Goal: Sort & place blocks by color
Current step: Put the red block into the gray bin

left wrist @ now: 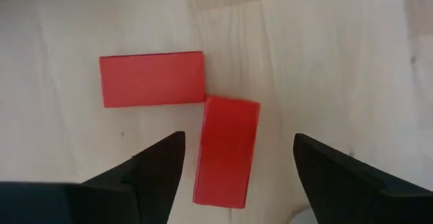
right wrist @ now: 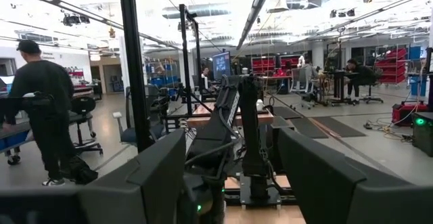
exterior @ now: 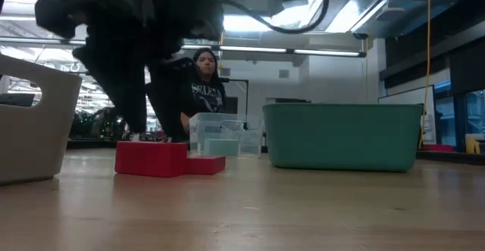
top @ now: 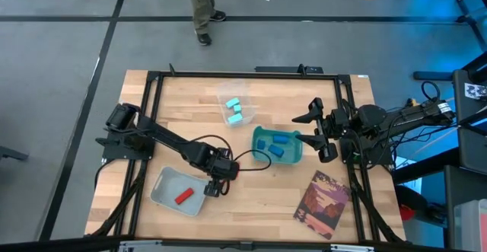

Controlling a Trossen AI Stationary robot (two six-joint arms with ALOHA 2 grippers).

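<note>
Two red blocks lie flat on the bare wood, corner to corner: one farther off, one between the fingers of my left gripper. That gripper points down just right of the grey tray, open, its fingers on either side of the nearer block with a gap on each side. In the low view the red blocks lie under it. A third red block lies in the grey tray. My right gripper waits open, raised beside the teal bin.
A clear bin at the far middle holds light cyan blocks. The teal bin holds darker blue blocks. A picture card lies at the near right. A person stands beyond the table's far edge.
</note>
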